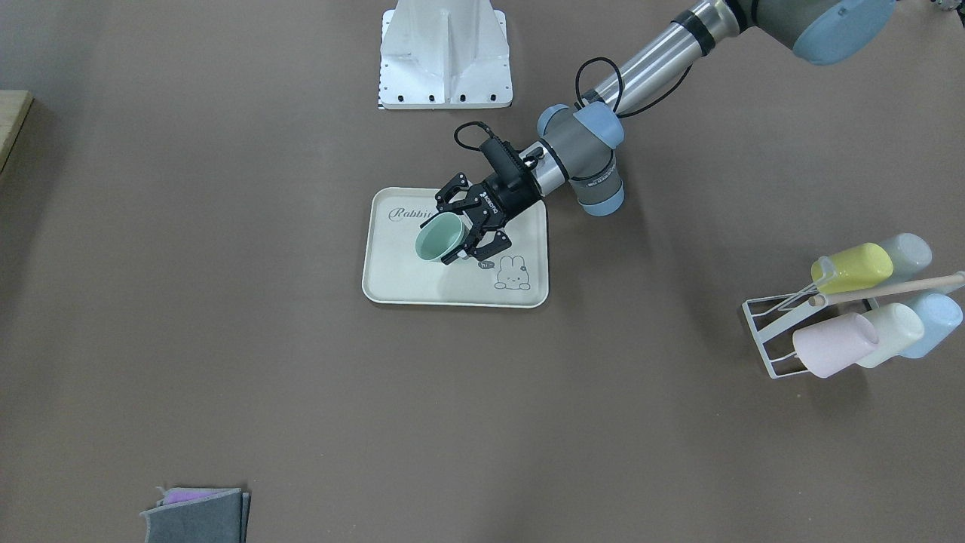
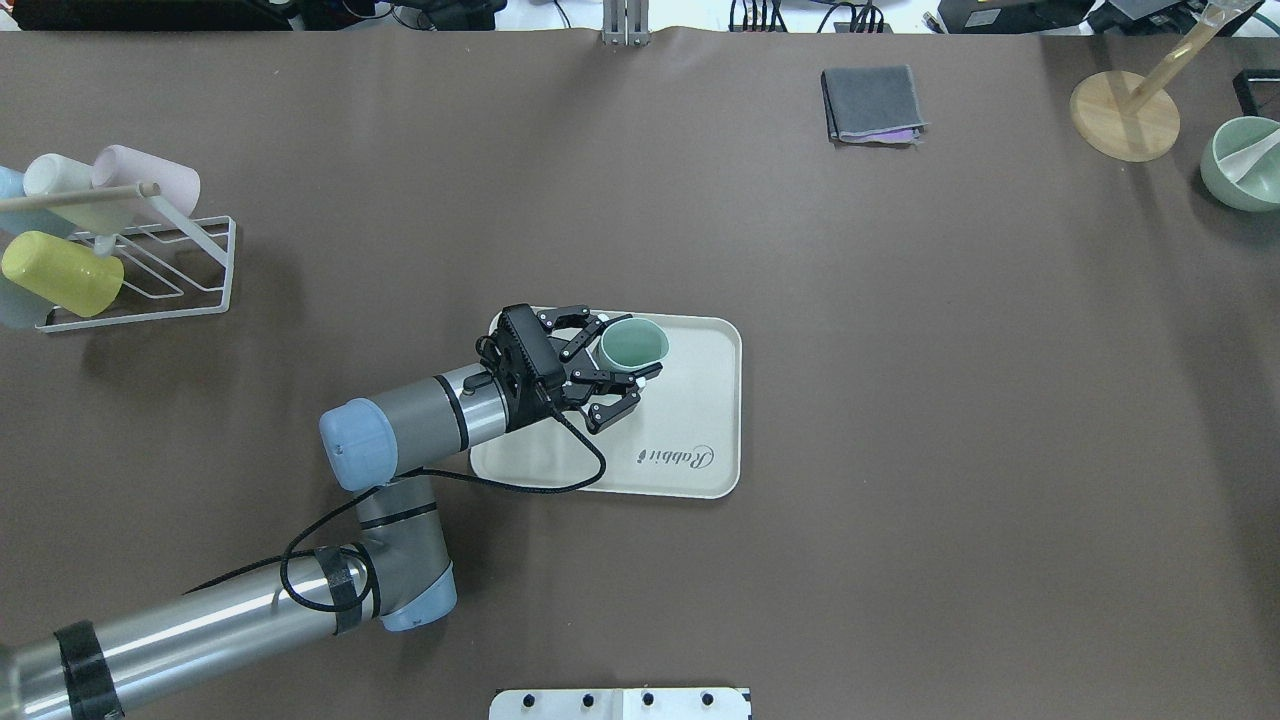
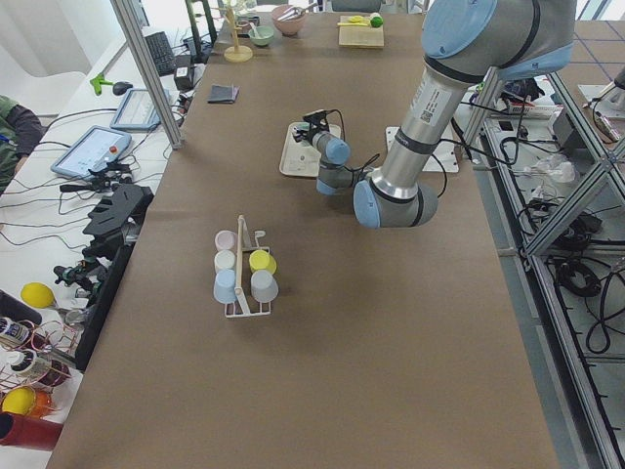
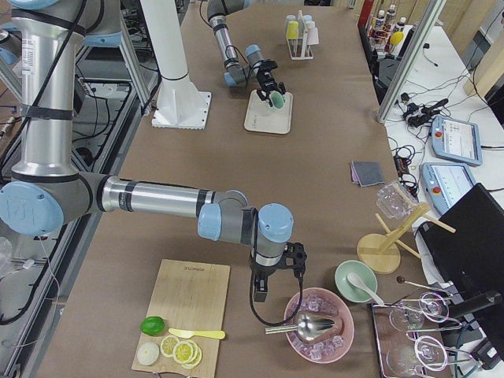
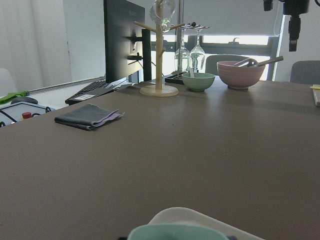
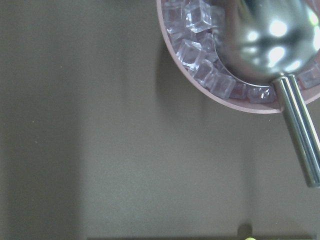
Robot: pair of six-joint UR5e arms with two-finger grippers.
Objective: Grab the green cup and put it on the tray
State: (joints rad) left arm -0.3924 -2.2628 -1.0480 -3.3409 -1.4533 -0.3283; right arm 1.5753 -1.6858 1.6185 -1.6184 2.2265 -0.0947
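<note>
Nearest, the left arm stretched in low from the left, bent at the elbow, wrist almost level. Its left gripper pinched the green cup between its fingers, with the cup tilted, mouth outward, over the tray. "Rabbit" ran in script along the tray's edge. Far right, the right gripper hung beside a pink ice bowl, spread open.

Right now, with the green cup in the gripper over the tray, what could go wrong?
1. The green cup sits tilted in the left gripper, mouth sideways; released like this, it may tip or roll.
2. In the overhead view it hangs near the far rim of the tray, so it might land on that rim.
</note>
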